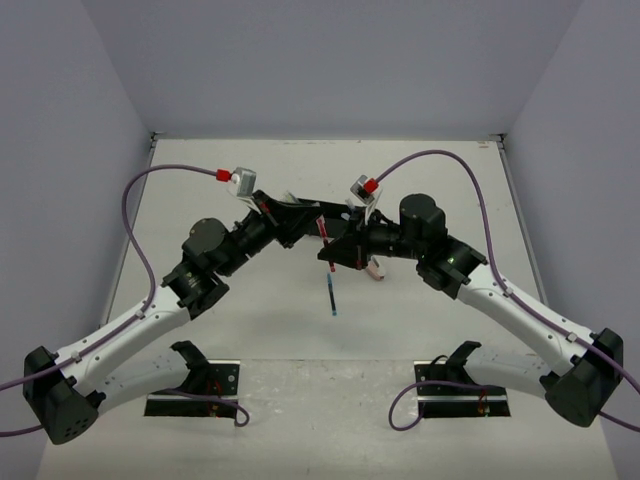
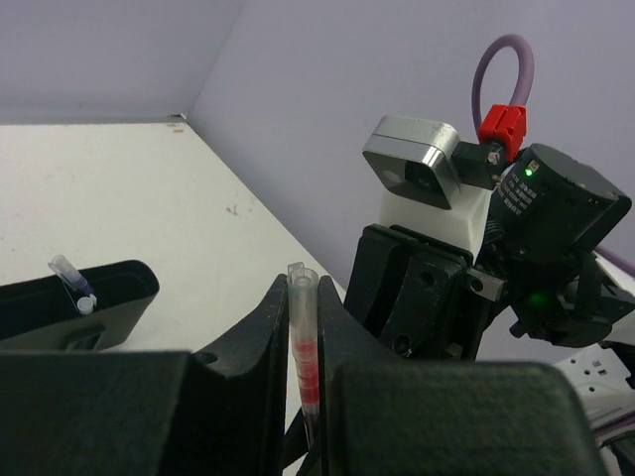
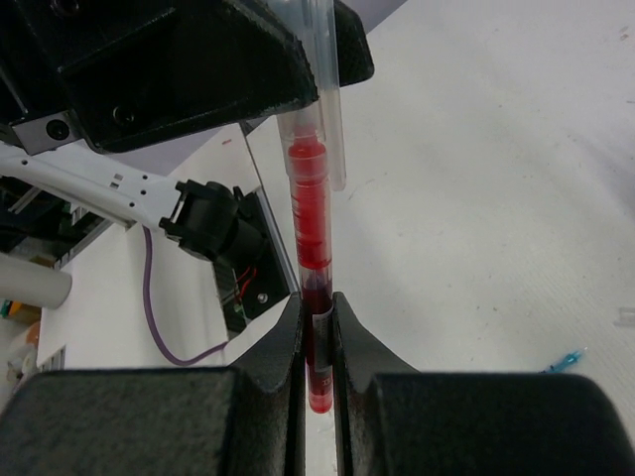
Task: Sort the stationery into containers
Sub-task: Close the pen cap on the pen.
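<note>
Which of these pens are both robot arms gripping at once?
The red pen: the jaws of both arms are clamped on it, one pair at each end, up off the table. The blue pen lies loose on the table, untouched.

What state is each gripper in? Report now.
Left gripper: closed on the red pen.
Right gripper: closed on the same red pen.
</note>
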You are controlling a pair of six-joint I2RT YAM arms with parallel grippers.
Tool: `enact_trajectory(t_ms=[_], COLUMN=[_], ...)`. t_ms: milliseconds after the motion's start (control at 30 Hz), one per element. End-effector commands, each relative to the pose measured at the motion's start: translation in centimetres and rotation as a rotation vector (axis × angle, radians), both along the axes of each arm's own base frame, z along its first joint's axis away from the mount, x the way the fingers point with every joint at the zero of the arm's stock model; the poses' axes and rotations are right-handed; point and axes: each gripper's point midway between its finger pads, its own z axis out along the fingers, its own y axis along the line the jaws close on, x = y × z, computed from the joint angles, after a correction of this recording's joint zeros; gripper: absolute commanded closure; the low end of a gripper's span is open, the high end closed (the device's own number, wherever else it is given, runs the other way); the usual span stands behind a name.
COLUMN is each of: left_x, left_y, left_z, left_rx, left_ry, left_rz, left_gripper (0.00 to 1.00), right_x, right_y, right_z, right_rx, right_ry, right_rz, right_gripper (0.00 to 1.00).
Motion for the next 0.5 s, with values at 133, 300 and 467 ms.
enact_trajectory(t_ms=[133, 300, 467], left_x=[-5.6, -6.4, -6.1], left_y=[-1.9, -2.0, -1.1], left_z=[-9.2, -9.2, -4.6], left_rx=[0.103, 0.104, 0.158], left_ry=[0.257, 0.235, 0.041], left_rz=[-0.170, -0.178, -0.158], left_gripper=[1.00, 1.00, 1.00], right_x=[4.7, 4.9, 1.0], right_y=[-0.7, 1.0, 2.0], right_z=[18.9, 17.5, 10.2], right_rx=[0.390, 0.331, 0.248], right_ry=[-0.412, -0.396, -0.357], right_rz=[-0.204, -0.124, 0.127], right_gripper=[1.00, 1.00, 1.00])
